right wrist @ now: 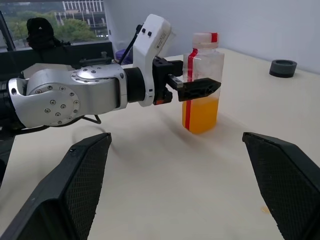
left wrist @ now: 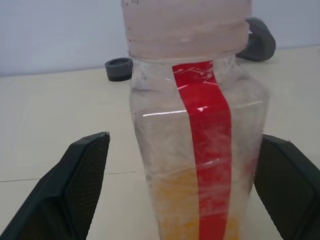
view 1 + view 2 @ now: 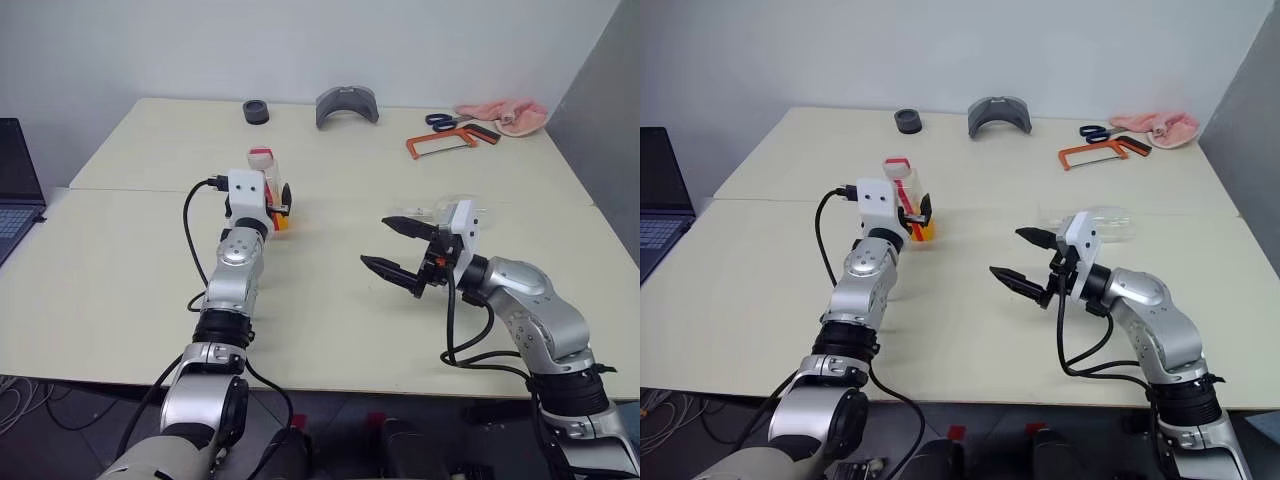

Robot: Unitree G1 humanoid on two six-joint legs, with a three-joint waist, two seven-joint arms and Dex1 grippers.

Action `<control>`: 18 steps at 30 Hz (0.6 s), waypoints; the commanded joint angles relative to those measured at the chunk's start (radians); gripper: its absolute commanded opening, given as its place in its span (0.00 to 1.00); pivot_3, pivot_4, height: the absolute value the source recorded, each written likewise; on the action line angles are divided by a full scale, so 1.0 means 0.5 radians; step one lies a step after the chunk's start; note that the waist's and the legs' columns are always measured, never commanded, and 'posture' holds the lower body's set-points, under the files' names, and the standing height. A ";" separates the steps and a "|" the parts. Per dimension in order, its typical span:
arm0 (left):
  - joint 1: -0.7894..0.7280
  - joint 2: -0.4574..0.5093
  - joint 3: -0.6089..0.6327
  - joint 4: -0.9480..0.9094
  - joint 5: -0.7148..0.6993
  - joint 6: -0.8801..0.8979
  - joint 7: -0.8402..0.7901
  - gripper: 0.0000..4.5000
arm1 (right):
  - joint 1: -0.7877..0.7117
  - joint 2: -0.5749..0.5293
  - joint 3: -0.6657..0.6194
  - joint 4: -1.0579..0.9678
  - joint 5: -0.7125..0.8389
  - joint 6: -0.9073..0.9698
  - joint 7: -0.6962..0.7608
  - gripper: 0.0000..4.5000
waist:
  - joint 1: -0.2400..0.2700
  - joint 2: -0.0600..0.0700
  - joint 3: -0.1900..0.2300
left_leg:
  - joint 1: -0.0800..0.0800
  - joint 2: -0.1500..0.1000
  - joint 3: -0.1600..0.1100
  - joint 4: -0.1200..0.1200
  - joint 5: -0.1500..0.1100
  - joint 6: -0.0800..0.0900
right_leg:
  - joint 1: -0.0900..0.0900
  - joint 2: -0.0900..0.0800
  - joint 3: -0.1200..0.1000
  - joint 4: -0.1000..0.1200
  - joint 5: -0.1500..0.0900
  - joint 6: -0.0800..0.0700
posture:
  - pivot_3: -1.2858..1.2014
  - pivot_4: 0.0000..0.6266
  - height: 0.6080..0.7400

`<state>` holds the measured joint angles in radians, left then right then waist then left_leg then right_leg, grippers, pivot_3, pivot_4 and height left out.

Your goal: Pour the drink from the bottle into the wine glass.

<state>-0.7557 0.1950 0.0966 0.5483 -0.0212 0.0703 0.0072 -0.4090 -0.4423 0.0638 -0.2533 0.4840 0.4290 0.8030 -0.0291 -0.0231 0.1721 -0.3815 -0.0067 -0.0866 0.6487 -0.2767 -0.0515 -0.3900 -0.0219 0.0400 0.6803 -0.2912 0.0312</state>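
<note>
The bottle stands upright on the table, clear with a red stripe and a white cap. The orange drink fills its lower part. My left gripper is open and level, with a finger on each side of the bottle and a gap showing only at the left one. To the right, my right gripper is open above the table, empty, pointing towards the bottle. The clear wine glass sits just behind the right wrist, partly hidden; I cannot tell if it is upright.
Along the far edge lie a small black ring, a grey curved piece, blue scissors, an orange hacksaw and a pink cloth. A laptop sits at the left. A seam runs across the cream table.
</note>
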 commanded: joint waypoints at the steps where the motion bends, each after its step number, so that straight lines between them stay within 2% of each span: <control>1: -0.107 -0.005 -0.002 0.023 0.036 -0.076 0.046 1.00 | -0.042 0.030 -0.047 -0.019 0.044 0.002 -0.020 1.00 | 0.000 0.000 0.000 | 0.000 0.000 0.000 0.000 0.000 0.000 | 0.000 0.000 0.000 0.000 0.000 0.000 | 0.52 0.24 1.00; 18: -0.259 -0.016 -0.007 0.182 0.062 -0.073 0.145 1.00 | -0.069 0.033 -0.081 0.013 0.054 0.018 -0.034 1.00 | 0.000 0.000 0.000 | -0.001 0.000 0.001 0.000 0.003 -0.006 | -0.001 -0.001 0.001 0.000 0.000 0.000 | 0.52 0.24 1.00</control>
<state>-0.8518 0.1897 0.0927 0.6459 -0.0008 0.0534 0.0721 -0.4217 -0.4236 0.0517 -0.2307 0.4939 0.4429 0.7845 -0.0293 -0.0231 0.1721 -0.3819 -0.0068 -0.0863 0.6487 -0.2748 -0.0548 -0.3904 -0.0224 0.0402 0.6804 -0.2912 0.0312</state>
